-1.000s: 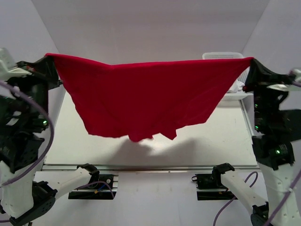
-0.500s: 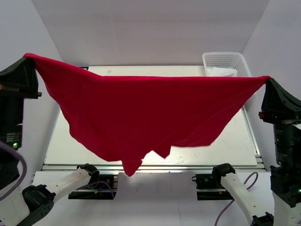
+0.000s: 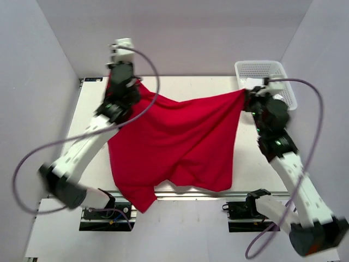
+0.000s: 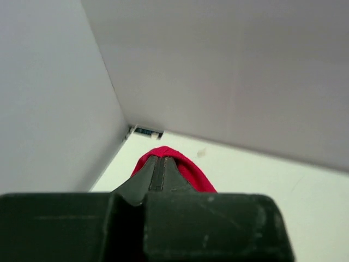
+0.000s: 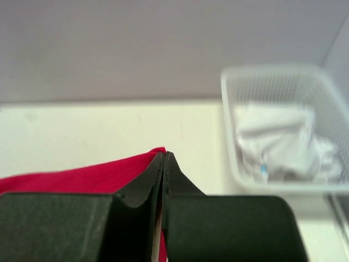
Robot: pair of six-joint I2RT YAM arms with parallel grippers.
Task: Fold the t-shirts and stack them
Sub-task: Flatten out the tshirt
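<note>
A bright red t-shirt (image 3: 174,142) hangs spread between my two grippers over the table, and its lower edge drapes past the table's near edge. My left gripper (image 3: 121,81) is shut on the shirt's top left corner at the far left; red cloth (image 4: 191,172) bulges around its tips (image 4: 160,159). My right gripper (image 3: 246,94) is shut on the top right corner, next to the basket; red cloth (image 5: 71,174) runs left from its tips (image 5: 165,155).
A white mesh basket (image 3: 260,68) with white cloth inside (image 5: 272,136) stands at the far right corner of the cream table (image 3: 180,84). White walls close in the back and both sides. A small dark label (image 4: 144,131) sits at the table's far left corner.
Both arms have swung forward and down from high near the camera to the far side of the table. The shirt, held stretched wide in the air before, now hangs lower and narrower over the table.
</note>
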